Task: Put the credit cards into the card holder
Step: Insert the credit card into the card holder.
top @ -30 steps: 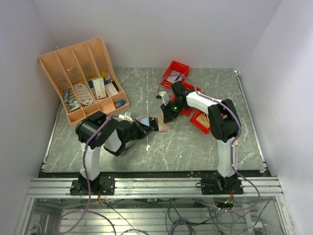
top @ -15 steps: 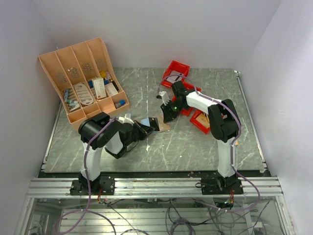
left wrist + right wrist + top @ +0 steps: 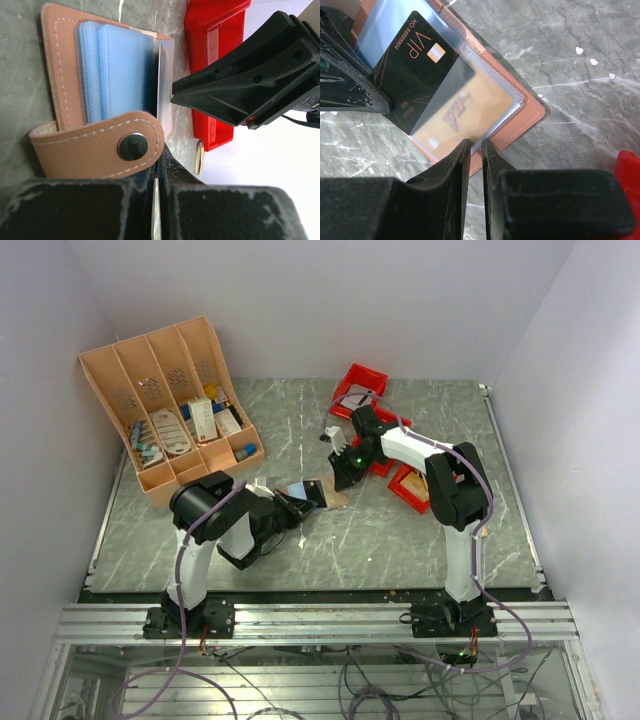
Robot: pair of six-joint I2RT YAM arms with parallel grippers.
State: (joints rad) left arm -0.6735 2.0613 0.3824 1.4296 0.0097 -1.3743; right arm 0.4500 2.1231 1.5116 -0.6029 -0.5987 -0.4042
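The tan card holder (image 3: 325,495) lies open on the marble table, its snap strap (image 3: 100,147) folded over and blue sleeves (image 3: 117,70) showing. My left gripper (image 3: 159,170) is shut on a black VIP card (image 3: 405,75), seen edge-on in the left wrist view. The card's far end lies inside a clear sleeve (image 3: 485,95), over a gold card (image 3: 465,115). My right gripper (image 3: 476,147) is at the near edge of that clear sleeve with its jaws almost together. In the top view the left gripper (image 3: 298,502) and the right gripper (image 3: 340,478) meet at the holder from opposite sides.
An orange-tan slotted organiser rack (image 3: 170,410) with small items stands at the back left. A red bin (image 3: 360,385) sits behind the right gripper. A second red bin (image 3: 408,485) lies to the right of the holder, close to the right arm.
The left arm's elbow has swung a little to the right, toward the holder, with the card still gripped. The right arm and the holder have not moved.
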